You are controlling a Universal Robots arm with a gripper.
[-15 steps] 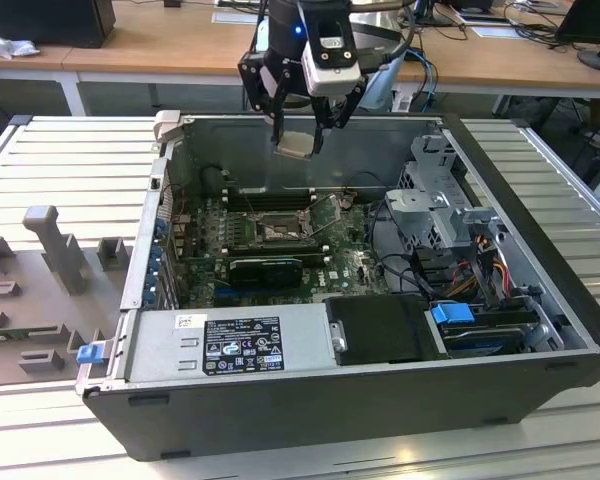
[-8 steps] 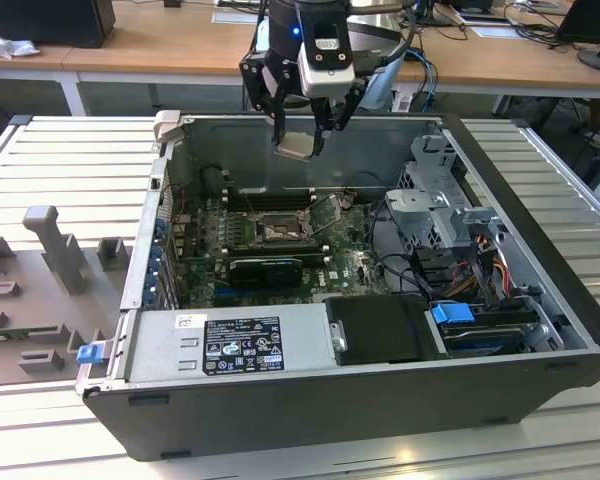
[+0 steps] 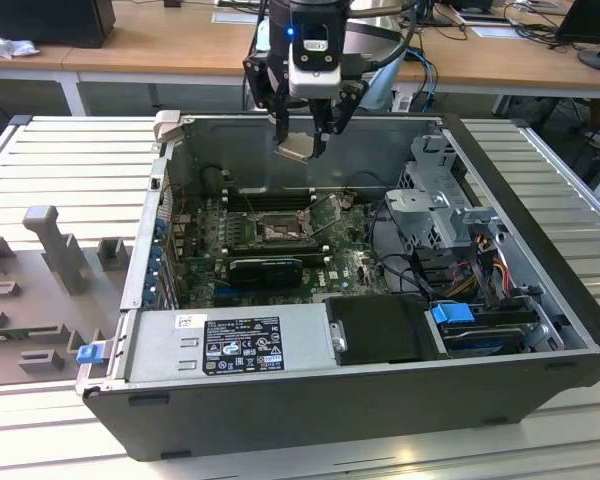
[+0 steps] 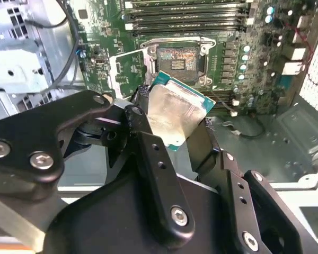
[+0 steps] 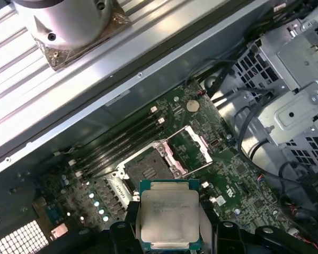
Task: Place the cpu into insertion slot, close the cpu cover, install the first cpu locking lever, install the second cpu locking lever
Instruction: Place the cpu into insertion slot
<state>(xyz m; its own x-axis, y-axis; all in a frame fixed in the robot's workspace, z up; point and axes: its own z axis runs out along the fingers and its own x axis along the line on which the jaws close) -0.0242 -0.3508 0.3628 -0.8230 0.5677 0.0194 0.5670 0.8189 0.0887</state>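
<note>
The gripper [image 3: 300, 142] clamps the cpu [image 5: 169, 214] above the uncovered insertion slot [image 5: 148, 170]. A good seat likely needs it squared to the slot, level, and lowered without force.

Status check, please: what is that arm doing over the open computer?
Gripper shut on the cpu, above the case. Insertion slot bare, cpu cover open. Nothing seen blocking the slot.

An open black metal computer case [image 3: 330, 410] holds a grey labelled power-supply box [image 3: 230, 345] against one wall, with a silver perforated drive cage [image 3: 440, 200] nearby.
</note>
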